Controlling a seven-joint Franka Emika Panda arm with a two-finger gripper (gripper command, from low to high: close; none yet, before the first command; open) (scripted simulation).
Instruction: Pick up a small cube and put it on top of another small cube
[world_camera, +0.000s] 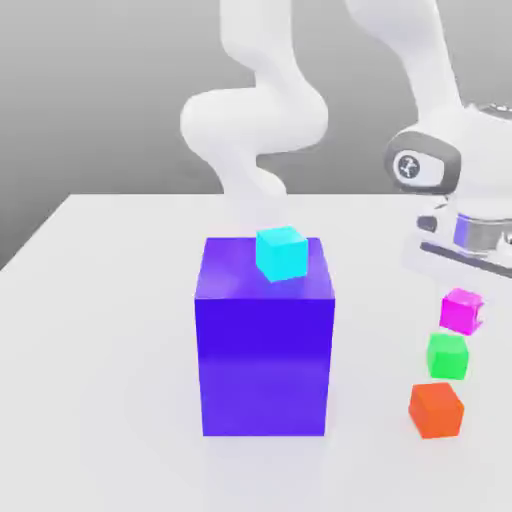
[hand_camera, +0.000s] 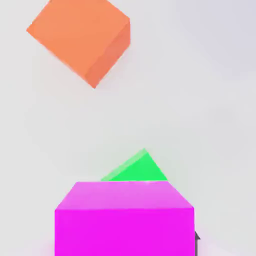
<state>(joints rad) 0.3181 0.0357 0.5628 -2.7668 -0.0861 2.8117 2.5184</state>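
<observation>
The magenta cube (world_camera: 461, 311) is already up, gripped in the jaws above the green cube (world_camera: 447, 356), so from here the pick looks done, with lowering onto green and letting go left.

One cube (world_camera: 282, 254) rests on top of the big block (world_camera: 264, 360).

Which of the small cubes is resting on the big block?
The cyan cube: it sits on top of the blue-purple block, while the magenta, green and orange-red cubes do not.
</observation>
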